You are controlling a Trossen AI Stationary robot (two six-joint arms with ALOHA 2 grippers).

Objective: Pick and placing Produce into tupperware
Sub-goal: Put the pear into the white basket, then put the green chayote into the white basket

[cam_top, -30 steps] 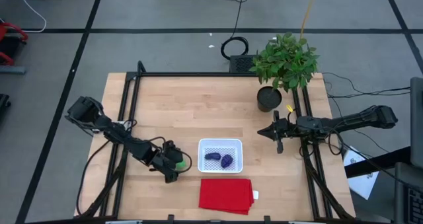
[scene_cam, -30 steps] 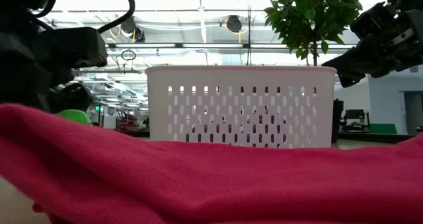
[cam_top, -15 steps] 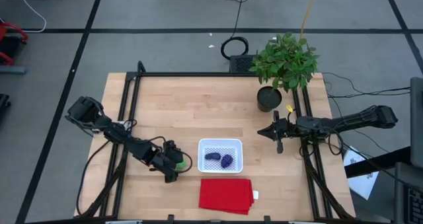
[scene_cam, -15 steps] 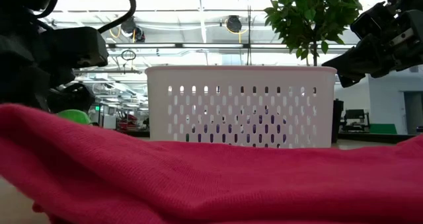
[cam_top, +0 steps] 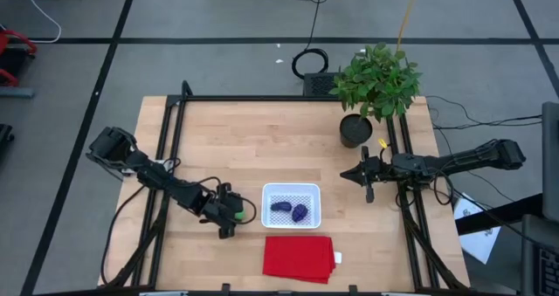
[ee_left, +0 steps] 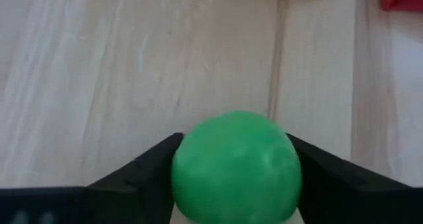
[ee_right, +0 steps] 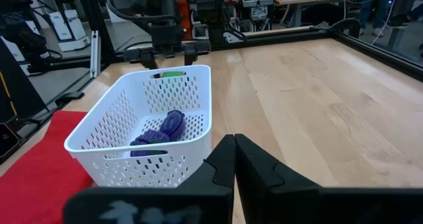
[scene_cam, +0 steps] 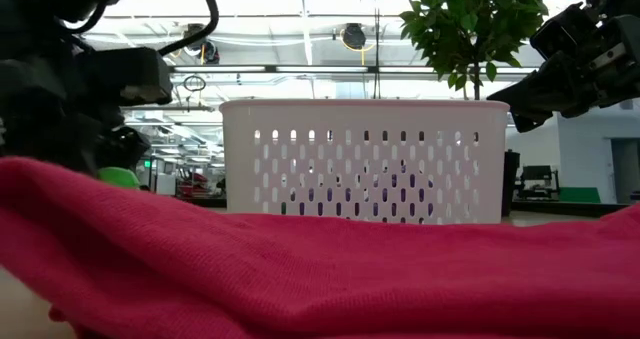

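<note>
The bright green ball (ee_left: 234, 166) sits between the fingers of my left gripper (cam_top: 234, 215), just left of the tupperware (cam_top: 292, 205), a white perforated container standing on the table. Two dark purple pieces (cam_top: 281, 206) (cam_top: 300, 212) lie inside it. The right wrist view shows the tupperware (ee_right: 142, 128), the purple pieces (ee_right: 162, 128) and the ball (ee_right: 173, 73) behind it. My right gripper (cam_top: 367, 175) is shut and empty, to the right of the tupperware. My left gripper pinches the green ball between its two fingers, one finger (ee_left: 149, 168) on each side of it at about its widest part (ee_left: 182, 174). The fingers come low from the table's left. Whether the ball is clear of the table, I cannot tell.
A flat red cloth (cam_top: 299, 258) lies in front of the tupperware near the table's front edge and fills the lower half of the low view (scene_cam: 320, 269). A potted plant (cam_top: 376, 82) stands at the far right. Bare wood lies behind the tupperware.
My left gripper has moved a little toward the tupperware with the green ball still between its fingers.
</note>
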